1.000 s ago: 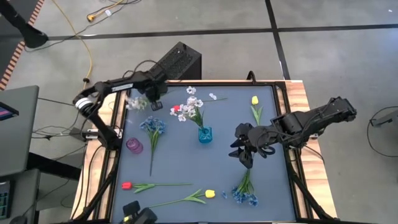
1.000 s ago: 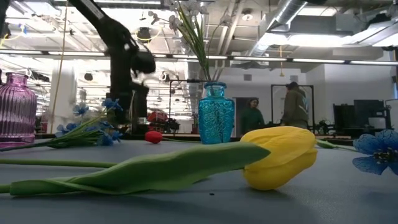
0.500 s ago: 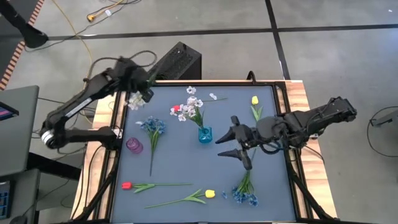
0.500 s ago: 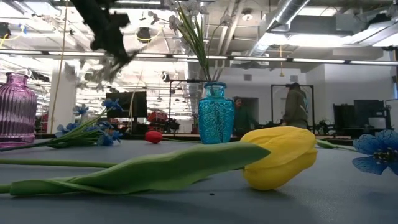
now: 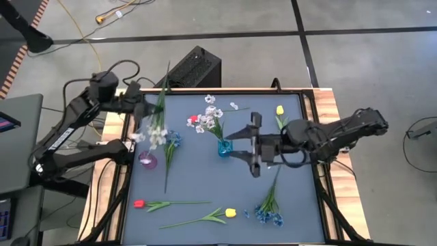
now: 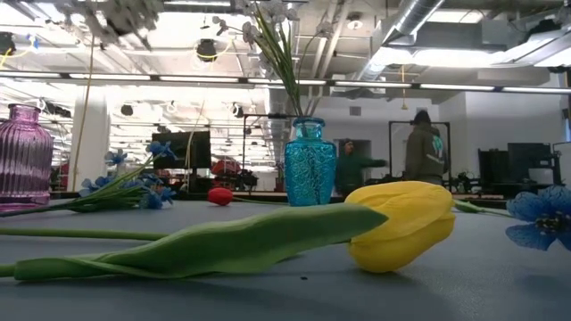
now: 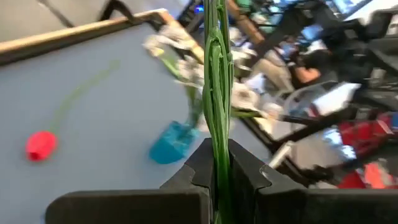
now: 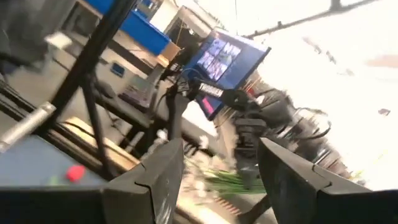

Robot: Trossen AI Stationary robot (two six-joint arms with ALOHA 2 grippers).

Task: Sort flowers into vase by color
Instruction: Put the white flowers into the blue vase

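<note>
— Above the table's left edge, what is the left gripper (image 7: 217,180) doing?

— Its fingers are clamped on the green stem of a white flower spray (image 5: 156,131), lifted off the table (image 5: 205,184). The blossoms hang over the purple vase (image 5: 147,160) and the blue flower (image 5: 168,139) lying beside it.

— And the right gripper (image 5: 250,145)?

— It hovers near the middle of the table, well above the blue vase (image 5: 224,147), fingers spread apart and holding nothing.

— What's in the blue vase?

— White sprays (image 5: 213,119), standing upright. A red tulip (image 5: 194,119) lies just behind them.

— Where are the other flowers?

— A yellow tulip (image 5: 279,111) lies near the far right corner, a bunch of blue blossoms (image 5: 269,214) near the front right. Along the front edge lie a red tulip (image 5: 139,203) on a long stem and a second yellow tulip (image 5: 230,213).

— Anyone in the room?

— Two people (image 6: 423,147) stand far behind the table, seen from the low camera.
</note>
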